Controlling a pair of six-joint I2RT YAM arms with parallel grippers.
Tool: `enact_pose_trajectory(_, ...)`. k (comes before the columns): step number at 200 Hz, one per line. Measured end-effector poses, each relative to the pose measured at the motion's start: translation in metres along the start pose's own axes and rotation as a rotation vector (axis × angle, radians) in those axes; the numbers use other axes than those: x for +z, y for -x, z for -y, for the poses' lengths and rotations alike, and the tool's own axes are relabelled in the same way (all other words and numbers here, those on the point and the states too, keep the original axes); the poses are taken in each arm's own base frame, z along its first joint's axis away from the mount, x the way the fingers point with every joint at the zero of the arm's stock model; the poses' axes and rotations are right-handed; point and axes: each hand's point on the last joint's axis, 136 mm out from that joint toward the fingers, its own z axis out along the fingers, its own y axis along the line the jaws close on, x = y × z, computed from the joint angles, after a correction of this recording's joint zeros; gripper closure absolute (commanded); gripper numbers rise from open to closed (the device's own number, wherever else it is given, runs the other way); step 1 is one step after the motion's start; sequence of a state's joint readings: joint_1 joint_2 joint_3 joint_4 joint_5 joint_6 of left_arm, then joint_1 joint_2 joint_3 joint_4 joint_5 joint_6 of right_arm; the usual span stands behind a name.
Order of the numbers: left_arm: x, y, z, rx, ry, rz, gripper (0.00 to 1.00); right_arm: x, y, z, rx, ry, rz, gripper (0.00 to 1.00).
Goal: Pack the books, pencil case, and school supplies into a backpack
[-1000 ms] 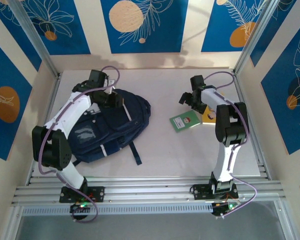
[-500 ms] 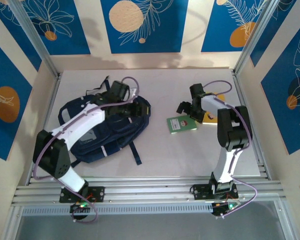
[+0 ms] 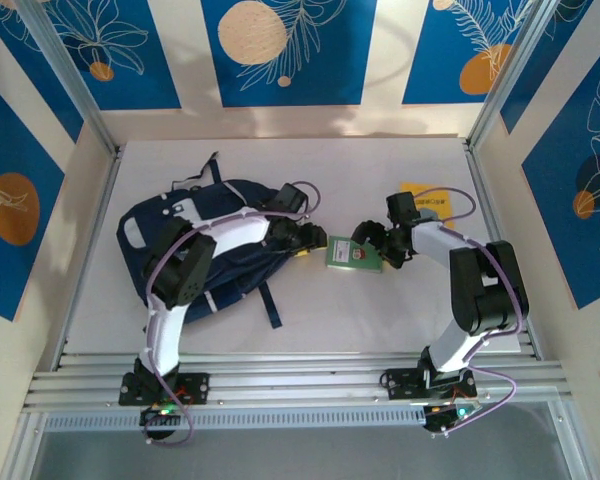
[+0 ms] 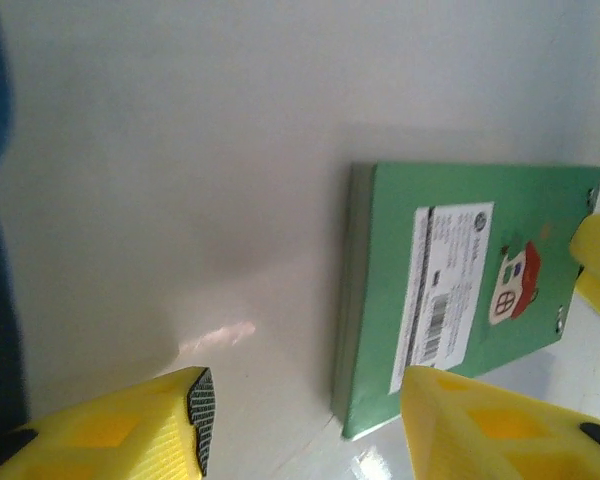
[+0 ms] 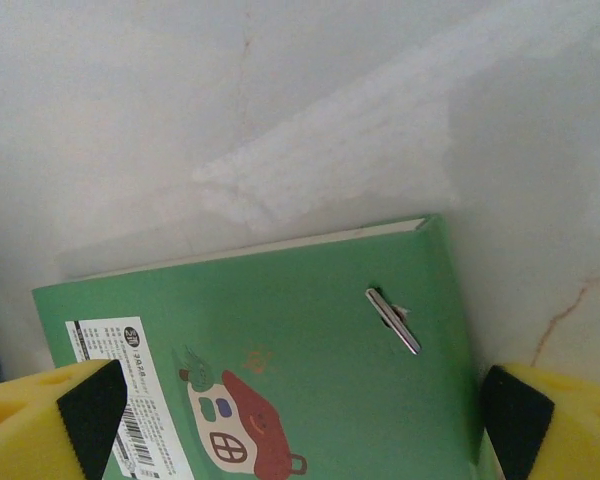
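We observe a pale table within blue-patterned walls. The green book lies flat, right of the backpack. The left gripper and right gripper flank it, jaws spread; contact seemingly none, book corners cropped

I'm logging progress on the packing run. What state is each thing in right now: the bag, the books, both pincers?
backpack, lying on the table, opening not discernible.
green book, flat on the table, outside the backpack, between the two pincers.
yellow book, flat on the table, apart from the green book.
left pincer, open, holding nothing.
right pincer, open, straddling the green book's end.
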State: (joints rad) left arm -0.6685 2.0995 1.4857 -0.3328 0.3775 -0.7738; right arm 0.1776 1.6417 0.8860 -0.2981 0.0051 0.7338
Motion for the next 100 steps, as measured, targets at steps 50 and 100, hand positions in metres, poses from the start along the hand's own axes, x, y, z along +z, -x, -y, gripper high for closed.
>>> enact_pose_trajectory(50,0.026,0.007,0.023,0.035,-0.019,-0.010,0.55,-0.002,-0.001,-0.004,0.036,0.070,-0.008,0.09)
enact_pose_trajectory(100,0.034,-0.002,0.023,0.043,0.013,-0.027,0.55,-0.003,-0.004,-0.007,0.055,0.111,-0.027,0.10)
